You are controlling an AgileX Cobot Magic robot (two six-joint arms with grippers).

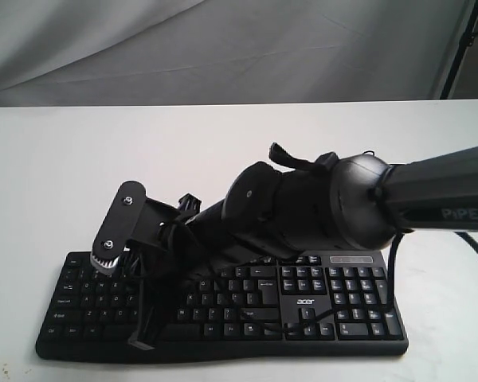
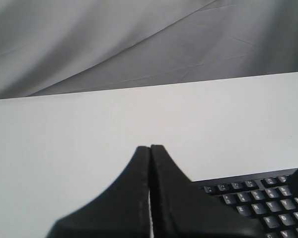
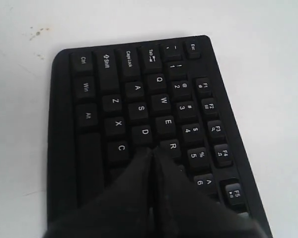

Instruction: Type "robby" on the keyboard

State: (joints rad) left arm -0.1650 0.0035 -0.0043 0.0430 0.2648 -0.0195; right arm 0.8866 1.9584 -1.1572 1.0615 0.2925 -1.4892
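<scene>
Over the keyboard [image 3: 139, 94], right tool [image 3: 152, 151] pinched

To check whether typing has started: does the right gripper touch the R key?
Cannot tell. In the right wrist view the shut right gripper ends beside the R key, but neither contact nor gap shows.

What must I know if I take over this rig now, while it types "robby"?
Keyboard: lies flat on the white table.
Right gripper: shut, holds nothing, tips right beside the R key; I cannot tell if it is pressing.
Left gripper: shut, holds nothing, over the table beside the keyboard.
Done: no typed letter can be confirmed.
Left: probably the whole word, starting with R.
</scene>
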